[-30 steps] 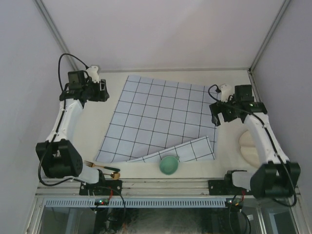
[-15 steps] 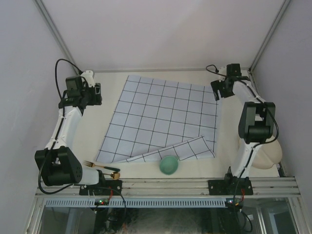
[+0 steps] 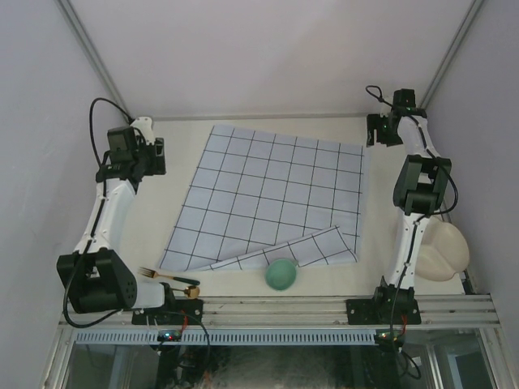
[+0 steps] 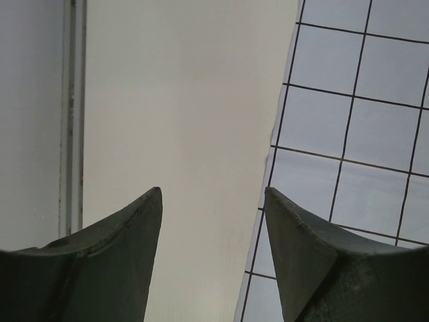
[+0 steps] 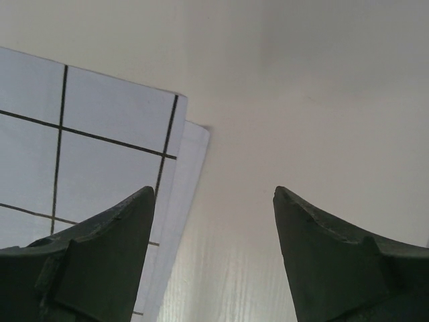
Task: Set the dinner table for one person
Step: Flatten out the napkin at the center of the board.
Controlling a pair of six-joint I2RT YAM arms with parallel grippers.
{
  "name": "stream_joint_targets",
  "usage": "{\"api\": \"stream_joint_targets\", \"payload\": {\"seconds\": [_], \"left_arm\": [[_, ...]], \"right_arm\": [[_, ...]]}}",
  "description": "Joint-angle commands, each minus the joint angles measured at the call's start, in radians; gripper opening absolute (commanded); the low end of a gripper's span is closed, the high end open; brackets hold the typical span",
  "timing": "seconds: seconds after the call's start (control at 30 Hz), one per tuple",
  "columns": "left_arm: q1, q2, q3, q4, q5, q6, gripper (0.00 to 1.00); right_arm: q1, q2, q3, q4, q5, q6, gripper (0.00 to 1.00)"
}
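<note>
The dinner table (image 3: 162, 215) is a cream-white surface with a pale-blue grid cloth (image 3: 272, 190) spread on its middle; the cloth's near right corner is folded over. My left gripper (image 3: 159, 156) hangs open over bare table just left of the cloth's far left edge (image 4: 348, 134), with nothing between its fingers (image 4: 213, 191). At the cloth's far right corner (image 5: 181, 127) my right gripper (image 3: 374, 133) also stands open and empty (image 5: 213, 190). A green bowl (image 3: 280, 274) sits at the near edge. A black-handled gold fork (image 3: 168, 278) lies near left.
A cream plate stack (image 3: 442, 250) rests at the near right, beside the right arm's base. Grey walls and a metal frame close in the table on three sides. The left wall rail (image 4: 70, 114) runs close to my left gripper.
My right arm has swung from the cloth's right side out to its far right corner, its jaws narrowing a little. The left gripper has shifted slightly left. The cream plates now show more fully.
</note>
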Motion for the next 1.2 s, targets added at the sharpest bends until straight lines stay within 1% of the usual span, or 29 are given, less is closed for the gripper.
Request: {"api": "stream_joint_targets", "payload": {"seconds": [0.0,0.1,0.2,0.43,0.57,0.67,0.83,0.93,1.03,1.17], "left_arm": [[0.007,-0.087,-0.028,0.03,-0.083,0.011,0.67],[0.011,-0.116,-0.058,0.047,-0.134,0.006,0.67],[0.016,-0.136,-0.082,0.064,-0.147,0.012,0.67],[0.024,-0.137,-0.071,0.051,-0.176,0.011,0.67],[0.024,-0.137,-0.064,0.052,-0.199,0.012,0.68],[0.023,-0.129,-0.063,0.052,-0.209,0.012,0.68],[0.023,-0.126,-0.063,0.05,-0.202,0.011,0.68],[0.024,-0.124,-0.056,0.046,-0.206,0.011,0.68],[0.023,-0.125,-0.052,0.043,-0.208,0.011,0.68],[0.024,-0.13,-0.061,0.044,-0.211,0.011,0.68]], "right_arm": [[0.021,0.047,0.096,-0.064,-0.072,0.065,0.71],[0.043,0.079,0.146,-0.085,-0.058,0.054,0.71],[0.059,0.101,0.178,-0.097,-0.036,0.043,0.71],[0.06,0.116,0.179,-0.112,-0.013,0.038,0.66],[0.051,0.114,0.161,-0.113,0.009,0.04,0.66],[0.039,0.12,0.161,-0.117,0.016,0.047,0.69],[0.031,0.148,0.188,-0.144,0.027,0.044,0.69],[0.031,0.161,0.202,-0.16,0.016,0.044,0.67],[0.029,0.171,0.212,-0.17,0.002,0.048,0.62],[0.032,0.19,0.231,-0.182,-0.003,0.046,0.62]]}}
